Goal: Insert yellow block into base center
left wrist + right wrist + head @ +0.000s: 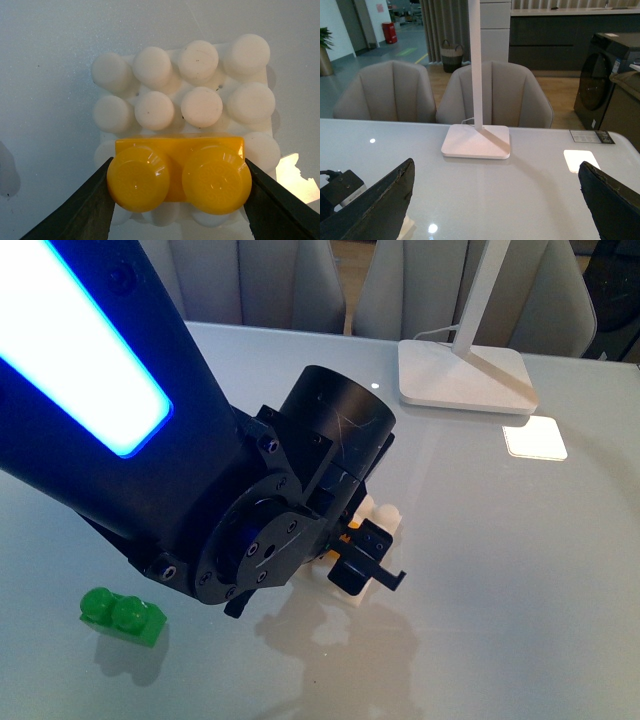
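The yellow block (179,175), two round studs facing the camera, is clamped at its ends between the black fingers (75,210) of my left gripper (179,186). It is over the white studded base (192,102), covering the middle studs of the nearer rows, while two full rows show beyond it. I cannot tell whether it touches the studs. In the front view the left arm hides most of the base (386,514), and only an orange sliver of the block (346,537) shows at the left gripper (356,562). My right gripper (495,200) is open above the table, holding nothing.
A green two-stud brick (122,615) lies at the front left of the table. The white lamp foot (465,375) stands at the back right, its stem rising out of view, and a bright white square patch (535,438) lies beside it. Chairs stand behind the table.
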`<state>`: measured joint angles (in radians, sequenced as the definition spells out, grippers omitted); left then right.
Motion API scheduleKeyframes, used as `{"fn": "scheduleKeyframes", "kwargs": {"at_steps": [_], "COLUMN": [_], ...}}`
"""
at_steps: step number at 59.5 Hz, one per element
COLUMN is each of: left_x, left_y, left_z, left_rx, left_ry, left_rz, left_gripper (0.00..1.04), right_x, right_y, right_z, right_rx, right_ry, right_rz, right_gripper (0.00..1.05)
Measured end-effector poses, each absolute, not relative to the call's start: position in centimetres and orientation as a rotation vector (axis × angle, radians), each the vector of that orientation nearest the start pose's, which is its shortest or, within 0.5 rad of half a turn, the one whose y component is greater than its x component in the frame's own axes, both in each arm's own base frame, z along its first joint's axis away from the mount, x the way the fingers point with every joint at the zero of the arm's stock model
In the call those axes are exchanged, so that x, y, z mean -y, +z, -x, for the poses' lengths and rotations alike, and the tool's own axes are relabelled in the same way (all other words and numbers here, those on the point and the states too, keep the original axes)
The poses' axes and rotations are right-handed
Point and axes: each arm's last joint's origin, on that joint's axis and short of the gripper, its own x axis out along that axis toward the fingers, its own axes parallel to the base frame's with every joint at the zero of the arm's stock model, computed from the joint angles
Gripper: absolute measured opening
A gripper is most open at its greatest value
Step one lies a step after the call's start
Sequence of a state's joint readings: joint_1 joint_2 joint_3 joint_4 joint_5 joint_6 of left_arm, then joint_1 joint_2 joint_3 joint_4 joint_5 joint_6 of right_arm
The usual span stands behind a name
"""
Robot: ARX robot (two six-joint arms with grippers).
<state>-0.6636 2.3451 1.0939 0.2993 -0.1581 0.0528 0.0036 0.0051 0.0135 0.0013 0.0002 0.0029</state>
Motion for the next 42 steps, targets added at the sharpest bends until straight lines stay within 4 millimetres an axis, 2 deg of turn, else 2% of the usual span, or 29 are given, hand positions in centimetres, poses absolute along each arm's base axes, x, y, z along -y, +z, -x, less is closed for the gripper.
{"fn": "scheduleKeyframes", "kwargs": {"at_steps": [17,42], "left_x": [23.9,24.4], "left_y": [0.0,-1.2], "left_z": [-31.3,-31.8], "left_rx": [-0.875,-0.927], "left_ry": [-0.487,-0.457], "left_rz": [-0.438,-0.476], "left_gripper": [0.63,0.63], "right_x": [0.0,0.0], "right_y": [16.8,16.8], "right_z": [-9.7,-9.7], "right_rx": [0.01,0.01], "right_ry": [0.003,0.003], "right_rz": [-0.003,-0.003], "right_gripper": [0.96,0.96]}}
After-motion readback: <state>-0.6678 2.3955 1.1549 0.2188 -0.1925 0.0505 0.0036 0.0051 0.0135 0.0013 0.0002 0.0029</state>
